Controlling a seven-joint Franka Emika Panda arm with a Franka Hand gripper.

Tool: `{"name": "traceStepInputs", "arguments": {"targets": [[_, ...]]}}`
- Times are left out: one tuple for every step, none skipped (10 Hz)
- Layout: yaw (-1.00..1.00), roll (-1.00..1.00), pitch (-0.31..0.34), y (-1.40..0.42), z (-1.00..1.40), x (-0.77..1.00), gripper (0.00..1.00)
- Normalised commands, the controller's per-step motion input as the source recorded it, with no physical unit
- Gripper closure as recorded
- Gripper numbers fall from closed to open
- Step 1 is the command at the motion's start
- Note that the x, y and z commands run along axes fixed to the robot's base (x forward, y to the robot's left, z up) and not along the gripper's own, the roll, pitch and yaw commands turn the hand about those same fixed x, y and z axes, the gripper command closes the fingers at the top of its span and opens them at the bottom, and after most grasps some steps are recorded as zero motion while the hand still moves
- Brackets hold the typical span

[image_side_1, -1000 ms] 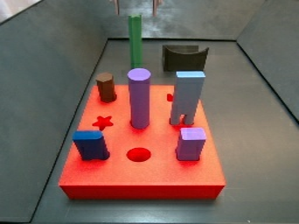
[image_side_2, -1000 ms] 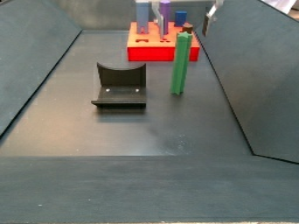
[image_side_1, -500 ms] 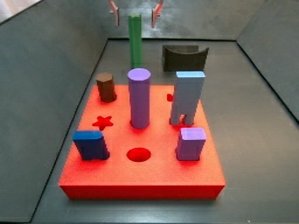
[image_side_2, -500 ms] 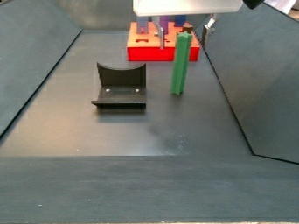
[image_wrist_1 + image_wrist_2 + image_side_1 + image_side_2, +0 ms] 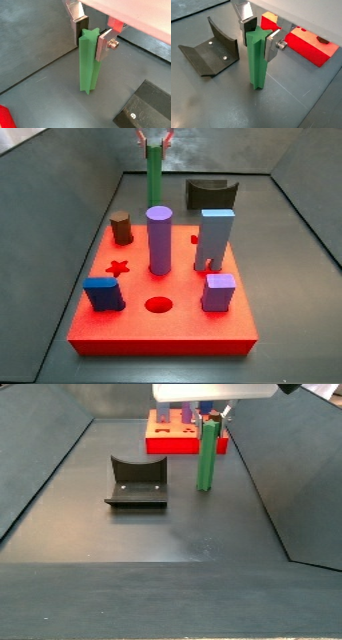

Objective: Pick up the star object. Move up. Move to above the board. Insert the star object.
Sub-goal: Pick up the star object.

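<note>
Board (image 5: 160, 333), bright red, carries a purple cylinder (image 5: 159, 240), light blue pillar (image 5: 215, 238), blue blocks, brown peg; free star hole (image 5: 118, 267) at its 9 o'clock. Fixture (image 5: 136, 481) stands on the floor at 3 o'clock of the star object (image 5: 207, 456), which stands upright on the floor beyond the board. Gripper (image 5: 257, 34) straddles the rod's top, plates near its sides, contact unclear, nothing lifted. Risk: an off-centre pinch on ridges tilts the rod; tall pegs crowd the hole.

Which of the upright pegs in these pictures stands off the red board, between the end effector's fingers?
The green star object: it stands alone on the dark floor with the end effector around its top. The purple cylinder and light blue pillar sit in the board.
</note>
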Motion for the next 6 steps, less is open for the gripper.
{"name": "traceStepInputs", "arguments": {"targets": [[0.00, 0.00, 0.000, 0.00, 0.00, 0.00, 1.00], [0.00, 0.00, 0.000, 0.00, 0.00, 0.00, 1.00], [0.00, 0.00, 0.000, 0.00, 0.00, 0.00, 1.00], [0.00, 0.00, 0.000, 0.00, 0.00, 0.00, 1.00], [0.00, 0.00, 0.000, 0.00, 0.00, 0.00, 1.00], [0.00, 0.00, 0.000, 0.00, 0.00, 0.00, 1.00]]}}
